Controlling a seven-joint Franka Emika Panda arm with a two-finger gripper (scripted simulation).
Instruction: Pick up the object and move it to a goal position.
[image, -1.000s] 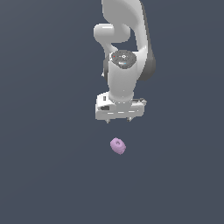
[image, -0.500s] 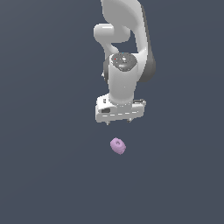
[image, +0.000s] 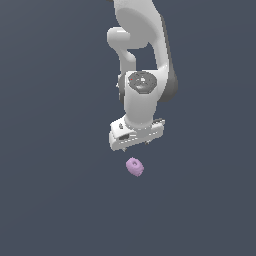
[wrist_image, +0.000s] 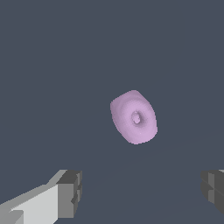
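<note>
All I see around the arm is a flat, dark grey-blue ground (image: 55, 200) with no marks on it. I cannot make out where the floor ends and the back begins.

In the exterior view the white arm (image: 142, 60) comes down from the top, and its upper part is cut off by the edge. It looks smooth and shiny, with round joints. The gripper (image: 136, 145) hangs at its end, and its fingers are mostly hidden under the blocky white hand. Just below it, not touching, sits the object (image: 135, 167), a small, soft-looking pink-purple lump.

In the wrist view the object (wrist_image: 134, 117) is round like a little doughnut, with a small hole in its face. I see one grey finger pad (wrist_image: 70, 194) on one side and the other pad (wrist_image: 214, 188), partly cut off, on the far side. They are wide apart with nothing between them.
</note>
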